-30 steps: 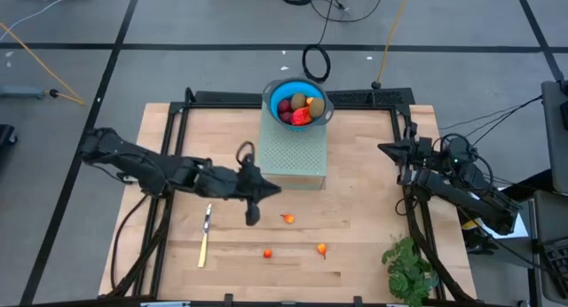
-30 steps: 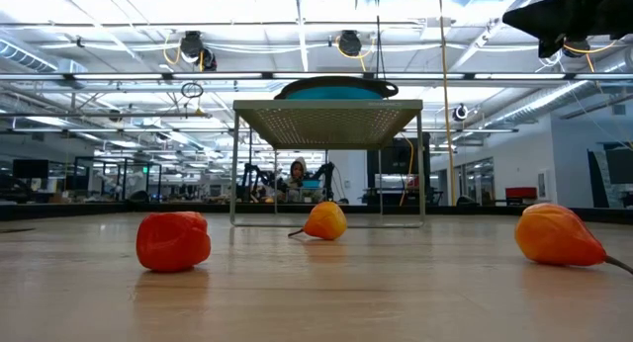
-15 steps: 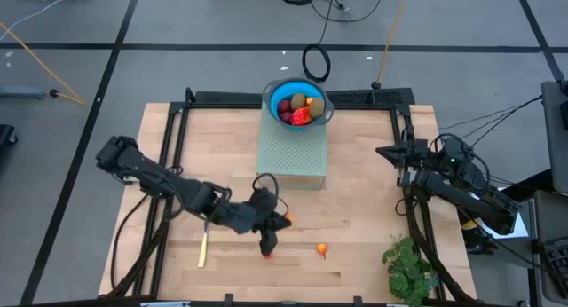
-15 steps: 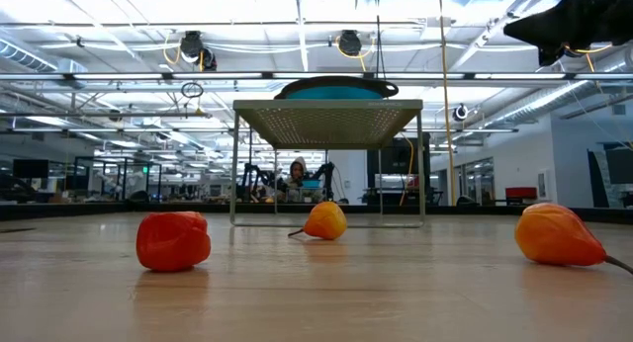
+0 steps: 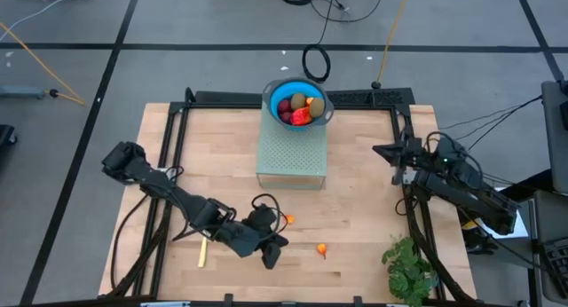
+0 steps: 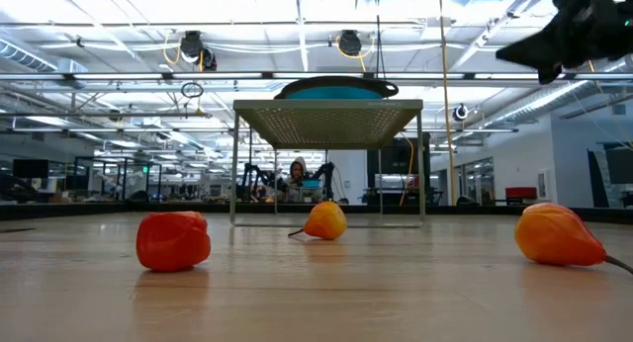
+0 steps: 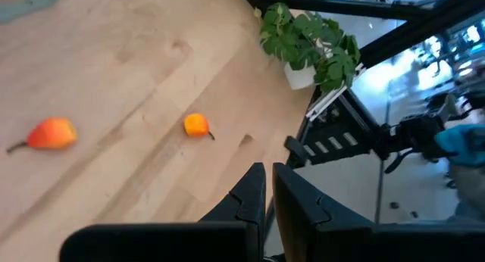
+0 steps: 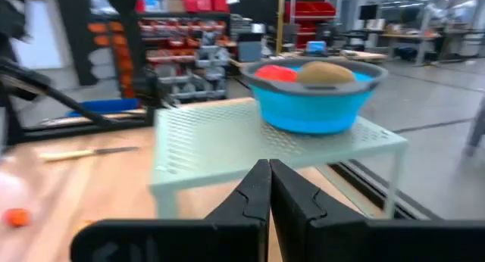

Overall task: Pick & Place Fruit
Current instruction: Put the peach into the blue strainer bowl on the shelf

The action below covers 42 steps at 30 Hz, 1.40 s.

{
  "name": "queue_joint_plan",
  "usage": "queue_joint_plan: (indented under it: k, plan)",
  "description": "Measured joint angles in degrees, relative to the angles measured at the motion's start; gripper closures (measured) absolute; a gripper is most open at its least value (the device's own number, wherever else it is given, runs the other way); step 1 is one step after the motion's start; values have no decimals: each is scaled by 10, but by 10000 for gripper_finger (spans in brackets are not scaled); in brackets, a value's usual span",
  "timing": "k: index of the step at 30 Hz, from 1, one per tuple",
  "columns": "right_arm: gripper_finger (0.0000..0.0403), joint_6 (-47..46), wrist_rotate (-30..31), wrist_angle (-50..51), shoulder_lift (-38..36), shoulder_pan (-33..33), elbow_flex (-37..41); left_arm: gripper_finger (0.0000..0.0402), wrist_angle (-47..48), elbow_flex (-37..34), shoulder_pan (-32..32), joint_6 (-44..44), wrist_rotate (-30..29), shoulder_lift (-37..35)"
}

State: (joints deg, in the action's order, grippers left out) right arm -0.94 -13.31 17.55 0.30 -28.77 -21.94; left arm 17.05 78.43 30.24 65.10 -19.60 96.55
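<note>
Three small orange fruits lie on the wooden table near its front edge, untouched: one (image 6: 173,240) at the left, one (image 6: 324,221) farther back, one (image 6: 557,233) at the right. The high view shows only two (image 5: 288,220) (image 5: 321,249); my left gripper (image 5: 270,256) hovers over the third, hiding it. That gripper is shut and empty, and its wrist view (image 7: 269,188) shows two orange fruits (image 7: 51,133) (image 7: 196,125) ahead. More fruit (image 5: 297,107) fills a blue bowl (image 5: 270,98) on a pale green stand (image 5: 293,156). My right gripper (image 5: 380,150) is moving, shut, at the table's right.
A yellow-handled knife (image 5: 202,251) lies left of the left gripper, partly under the arm. A leafy green plant (image 5: 408,267) stands at the near right corner. A black frame (image 5: 182,121) runs along the table's sides. Bare wood lies between the stand and the orange fruits.
My left gripper has gone toward the table's near edge and a little right, sinking and rolling about its own line. It now stands over the leftmost orange fruit, covering it in the high view. The fruits have not moved.
</note>
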Motion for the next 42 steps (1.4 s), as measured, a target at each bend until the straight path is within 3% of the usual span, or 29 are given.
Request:
queue_joint_plan:
  k: [7, 18, 28, 32, 38, 42]
  plan:
    - [403, 4, 30, -116, 0, 0, 80, 376, 9, 0, 10, 46, 0, -1]
    - [403, -16, 30, -263, 1, 0, 184, 376, 102, 0, 17, 222, 23, -1]
    - [403, -14, 30, -262, 0, 0, 190, 376, 181, 0, 12, 368, 38, 4]
    - [403, -13, 30, -259, 1, 0, 190, 376, 187, 0, 9, 420, 75, 19]
    - [403, -12, 30, -253, 2, 0, 191, 376, 192, 0, 5, 530, 191, 61]
    - [403, -13, 30, -250, 2, 0, 191, 376, 192, 0, 8, 568, 213, 86]
